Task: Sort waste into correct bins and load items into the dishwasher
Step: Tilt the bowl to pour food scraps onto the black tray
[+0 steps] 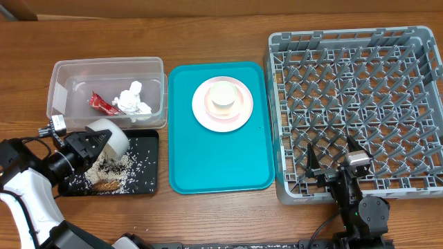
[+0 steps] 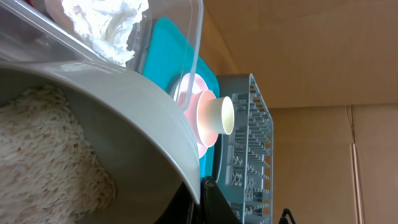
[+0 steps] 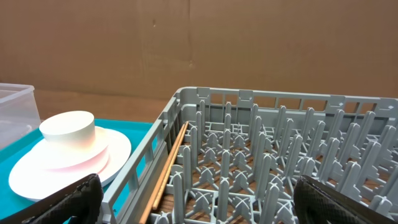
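wrapper + tissue: red wrapper (image 1: 102, 103) and white tissue (image 1: 131, 98) lie inside the clear tub (image 1: 76, 75), upper left of overhead view. judged done.
rice: grains + brown bits (image 1: 128, 173) scattered on the black tray (image 1: 151, 181), lower left. more rice sits in the white bowl (image 1: 112, 138) per l wrist view. emptying judged in hand, not finished.
left gripper: (image 1: 88, 144) clamped on the white bowl's rim, bowl tipped over the black tray.
right gripper: (image 1: 331, 160) fingers apart, holding nothing, at near edge of the rack (image 1: 360, 90), lower right.
dishes: white plate (image 1: 206, 116) w/ pink bowl (image 2: 208, 112) and cup (image 1: 223, 97) stacked on it, on the teal tray (image 1: 221, 166), centre. not loaded.
rack contents: no dishes. only two wooden sticks (image 3: 168, 168) along its left side in r wrist view.
left to do: finish tipping, then load white bowl, plate, pink bowl, cup. 4 items outstanding.
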Robot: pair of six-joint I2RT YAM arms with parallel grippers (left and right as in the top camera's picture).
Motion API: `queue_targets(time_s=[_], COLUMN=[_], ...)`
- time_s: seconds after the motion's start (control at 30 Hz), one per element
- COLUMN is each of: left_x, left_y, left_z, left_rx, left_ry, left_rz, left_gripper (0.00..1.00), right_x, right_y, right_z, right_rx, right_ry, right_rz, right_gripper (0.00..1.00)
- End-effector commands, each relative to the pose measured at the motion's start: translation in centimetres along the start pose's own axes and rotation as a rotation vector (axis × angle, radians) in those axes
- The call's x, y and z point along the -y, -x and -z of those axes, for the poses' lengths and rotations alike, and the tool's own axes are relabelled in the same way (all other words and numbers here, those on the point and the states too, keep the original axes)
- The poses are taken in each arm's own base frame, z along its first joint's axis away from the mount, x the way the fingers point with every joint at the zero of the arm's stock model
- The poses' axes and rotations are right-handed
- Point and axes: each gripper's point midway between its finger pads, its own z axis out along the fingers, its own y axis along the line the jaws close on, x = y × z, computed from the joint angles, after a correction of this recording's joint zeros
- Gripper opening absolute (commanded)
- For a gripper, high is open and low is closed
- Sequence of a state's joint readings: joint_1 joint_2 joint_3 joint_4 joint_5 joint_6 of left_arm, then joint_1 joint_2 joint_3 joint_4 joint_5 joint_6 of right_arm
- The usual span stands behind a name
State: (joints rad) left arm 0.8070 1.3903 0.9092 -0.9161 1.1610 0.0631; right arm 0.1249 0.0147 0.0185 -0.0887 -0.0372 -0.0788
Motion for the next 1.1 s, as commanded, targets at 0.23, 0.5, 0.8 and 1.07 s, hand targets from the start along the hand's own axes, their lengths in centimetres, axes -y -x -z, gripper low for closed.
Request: queue_targets(time_s=[0.23, 0.5, 0.8, 1.07], left_x=[1.7, 1.9, 1.9, 2.3], left_y=[-0.1, 0.0, -0.1, -0.7], left_z=[0.2, 0.2, 0.2, 0.3], left_rx=[0.01, 0.013, 0.012, -0.004], left_ry=[-0.092, -0.105, -0.106, -0.127], left_rz=[-0.03, -0.035, -0.031, 0.016], left_gripper=[0.04, 0.04, 0.04, 0.04], right_x=[0.0, 0.0, 0.0, 0.0], right_y=[-0.1, -0.1, -0.1, -0.1], right_z=[0.0, 0.0, 0.0, 0.0], right_rx=[0.009, 0.009, 0.009, 0.009], right_ry=[-0.001, -0.001, -0.001, -0.001], right_rz=[0.001, 0.001, 0.001, 0.001], right_gripper=[1.0, 1.0, 1.0, 1.0])
